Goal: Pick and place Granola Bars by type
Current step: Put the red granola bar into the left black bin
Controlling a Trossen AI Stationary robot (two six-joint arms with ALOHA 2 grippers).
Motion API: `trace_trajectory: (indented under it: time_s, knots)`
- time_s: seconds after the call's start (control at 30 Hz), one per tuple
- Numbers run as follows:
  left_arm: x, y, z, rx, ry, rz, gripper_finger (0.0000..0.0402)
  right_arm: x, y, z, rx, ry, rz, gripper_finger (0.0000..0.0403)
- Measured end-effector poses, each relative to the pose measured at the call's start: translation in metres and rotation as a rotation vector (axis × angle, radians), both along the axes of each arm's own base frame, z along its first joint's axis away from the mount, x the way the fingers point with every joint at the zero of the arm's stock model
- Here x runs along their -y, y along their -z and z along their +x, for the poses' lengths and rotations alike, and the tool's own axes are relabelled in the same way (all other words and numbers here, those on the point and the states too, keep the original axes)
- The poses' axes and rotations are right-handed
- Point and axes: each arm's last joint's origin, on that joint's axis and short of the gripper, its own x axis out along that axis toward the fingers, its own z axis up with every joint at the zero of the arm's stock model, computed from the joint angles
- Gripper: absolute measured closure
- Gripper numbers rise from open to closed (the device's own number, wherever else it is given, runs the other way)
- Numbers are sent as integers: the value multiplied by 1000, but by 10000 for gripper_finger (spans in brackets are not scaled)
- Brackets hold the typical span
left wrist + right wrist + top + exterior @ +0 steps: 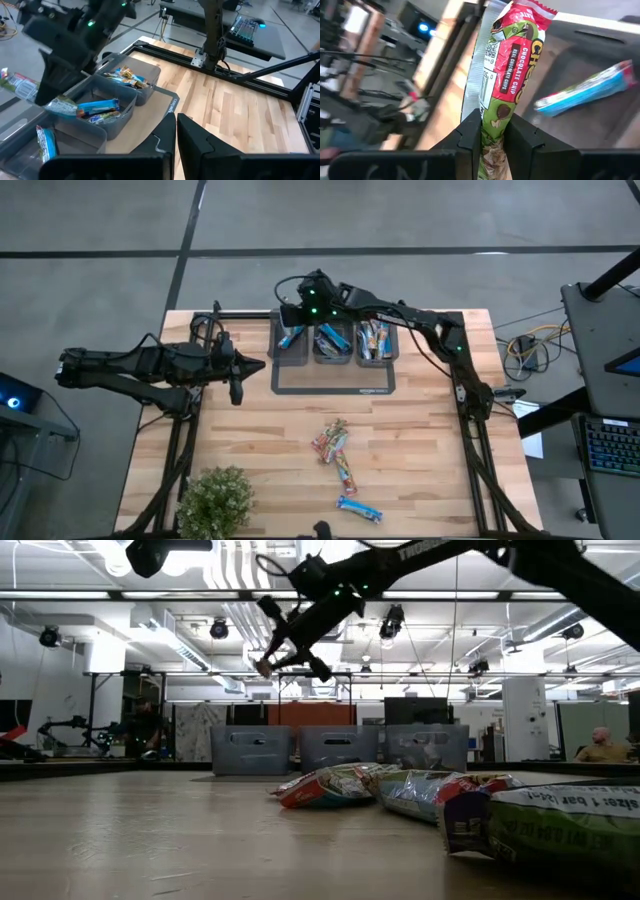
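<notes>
- The right gripper (492, 132) pinches a red and green bar (507, 75) – it hangs over the left bin (292, 345), at the far side
- A blue bar (590, 90) lies there (wrong type?) – the left bin still looks right
- The left gripper (176, 137) is pressed shut, waiting left

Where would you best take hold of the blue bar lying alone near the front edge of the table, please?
Grip the blue bar across its narrow middle, coming straight down from above. It lies flat on the table, long and slim, angled slightly, clear of the pile of bars, so fingers set across its width should probably close cleanly.
</notes>
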Motion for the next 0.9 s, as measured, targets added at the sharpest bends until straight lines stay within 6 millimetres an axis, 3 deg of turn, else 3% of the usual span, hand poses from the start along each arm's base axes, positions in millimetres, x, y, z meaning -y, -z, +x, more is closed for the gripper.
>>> trace_trajectory:
  time_s: [0.27, 0.63, 0.9]
  knots:
    - [0, 0, 0, -1, -17, 3, 401, 18, 16, 11, -100, 8, 20, 342]
    - [0, 1, 1, 0, -23, -11, 401, 21, 42, 14, -181, 28, 93, 342]
    - [0, 1, 1, 1, -24, -12, 401, 24, 44, 12, -191, 25, 87, 342]
